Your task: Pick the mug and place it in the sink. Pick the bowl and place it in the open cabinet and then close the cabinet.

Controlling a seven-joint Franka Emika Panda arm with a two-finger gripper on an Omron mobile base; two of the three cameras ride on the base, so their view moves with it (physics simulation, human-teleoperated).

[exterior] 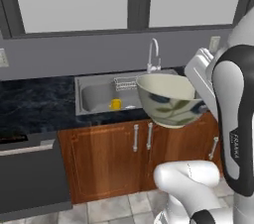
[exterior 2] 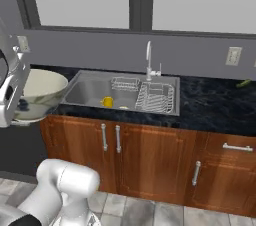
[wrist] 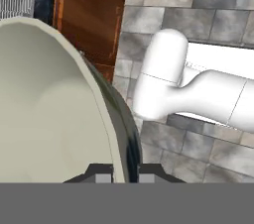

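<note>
The cream-white bowl (exterior: 168,101) with dark leaf pattern hangs in the air in front of the counter, tilted, also seen at the left in the right base view (exterior 2: 40,92). My gripper (wrist: 124,176) is shut on the bowl's rim (wrist: 106,114), one finger inside and one outside. The small yellow mug (exterior: 115,103) sits inside the grey sink (exterior: 94,94), near the basin's front (exterior 2: 107,101). The tall wooden cabinet is out of view.
A curved faucet (exterior 2: 148,57) and a wire rack (exterior 2: 157,97) stand at the sink's right side. Brown lower cupboard doors (exterior: 141,139) run under the dark counter (exterior 2: 215,105). A dark appliance (exterior: 30,178) stands at the left. Tiled floor (wrist: 208,0) lies below.
</note>
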